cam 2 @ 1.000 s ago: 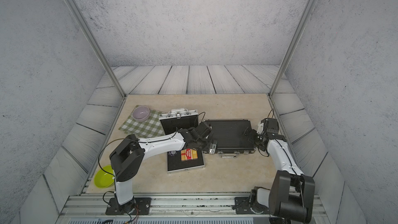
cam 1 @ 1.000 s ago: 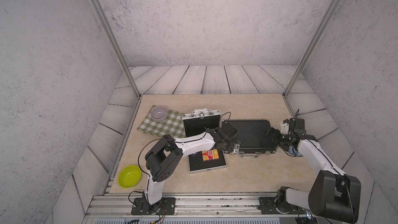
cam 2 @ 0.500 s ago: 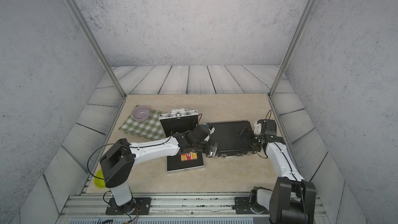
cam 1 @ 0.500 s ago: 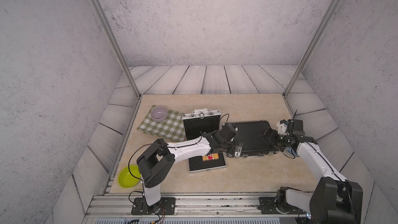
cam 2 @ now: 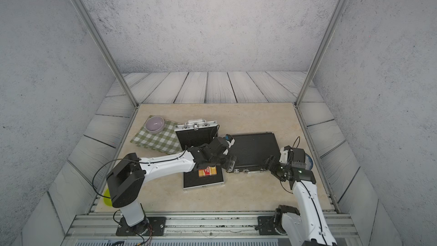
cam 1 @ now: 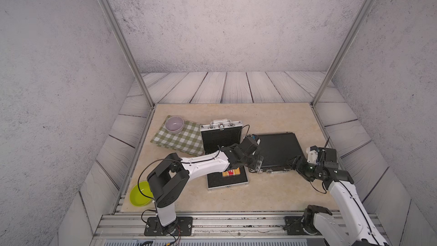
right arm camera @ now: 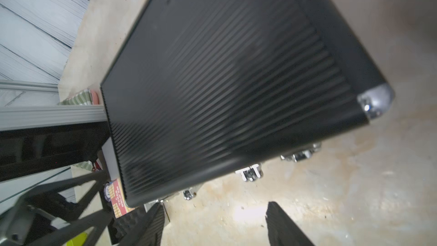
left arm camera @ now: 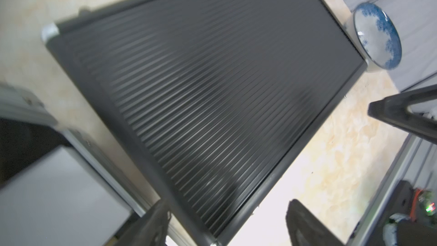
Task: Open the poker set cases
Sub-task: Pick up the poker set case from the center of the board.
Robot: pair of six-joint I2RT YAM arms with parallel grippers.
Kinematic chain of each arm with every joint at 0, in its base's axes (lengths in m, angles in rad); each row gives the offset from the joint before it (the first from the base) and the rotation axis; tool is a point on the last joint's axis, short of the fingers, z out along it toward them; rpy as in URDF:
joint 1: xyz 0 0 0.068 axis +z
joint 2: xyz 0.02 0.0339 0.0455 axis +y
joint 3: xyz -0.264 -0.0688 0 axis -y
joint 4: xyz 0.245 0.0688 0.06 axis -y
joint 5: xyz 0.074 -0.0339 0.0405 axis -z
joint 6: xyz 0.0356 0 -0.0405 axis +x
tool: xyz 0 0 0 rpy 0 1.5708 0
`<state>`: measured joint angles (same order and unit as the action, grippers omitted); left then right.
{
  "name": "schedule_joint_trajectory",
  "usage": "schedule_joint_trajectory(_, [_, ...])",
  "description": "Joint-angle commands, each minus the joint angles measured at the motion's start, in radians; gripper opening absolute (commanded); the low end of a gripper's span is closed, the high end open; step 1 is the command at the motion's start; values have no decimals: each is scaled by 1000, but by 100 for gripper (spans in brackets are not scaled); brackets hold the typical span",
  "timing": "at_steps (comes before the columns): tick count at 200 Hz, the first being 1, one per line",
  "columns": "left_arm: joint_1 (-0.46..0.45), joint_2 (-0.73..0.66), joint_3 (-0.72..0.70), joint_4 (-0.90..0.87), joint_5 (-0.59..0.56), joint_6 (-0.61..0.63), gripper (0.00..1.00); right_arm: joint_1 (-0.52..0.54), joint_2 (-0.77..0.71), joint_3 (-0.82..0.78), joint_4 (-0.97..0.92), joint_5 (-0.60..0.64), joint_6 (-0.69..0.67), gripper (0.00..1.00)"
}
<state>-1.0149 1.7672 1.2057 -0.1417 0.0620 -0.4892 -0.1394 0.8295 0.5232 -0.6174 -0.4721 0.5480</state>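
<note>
Blue plate (left arm camera: 376, 36) beside black case (left arm camera: 201, 95) is being shown by left wrist view, not right. Left gripper (left arm camera: 228, 203) and right gripper (right arm camera: 215, 204) jaws are being held apart, gripping nothing.

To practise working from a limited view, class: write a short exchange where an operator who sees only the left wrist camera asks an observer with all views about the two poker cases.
Operator: My view shows only the ribbed top of the black case. Where are its latches?
Observer: The right wrist view shows metal latches along the long edge nearest the robot. The case is shut.
Operator: And the silver case beside it?
Observer: In both top views it is already open, its lid standing upright.
</note>
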Motion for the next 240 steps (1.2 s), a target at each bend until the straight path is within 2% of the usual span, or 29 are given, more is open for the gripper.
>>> schedule_joint_trajectory(1, [-1,-11,39,23,-24,85,73,5,-15,-61,16,-40,50,70])
schedule_joint_trajectory(11, [-1,13,73,9,-8,98,66,6,-14,-96,68,-57,56,72])
schedule_joint_trajectory(21, [1,38,100,-3,-8,93,65,5,-9,-123,104,-63,57,74])
schedule_joint_trajectory(51, [1,95,147,-16,-5,85,65,5,24,-192,218,-78,37,80])
schedule_joint_trajectory(86, [11,144,170,-23,-8,97,65,6,63,-246,396,-172,46,83])
schedule_joint_trajectory(130, [42,205,208,-79,4,86,66,5,60,-277,490,-152,111,92])
schedule_joint_trajectory(171, [65,272,284,-153,10,102,67,5,47,-311,579,-80,160,99])
schedule_joint_trajectory(203, [79,304,326,-174,15,103,67,6,64,-341,714,-107,178,99])
schedule_joint_trajectory(240, [91,339,369,-183,32,112,67,5,96,-344,789,-156,181,99])
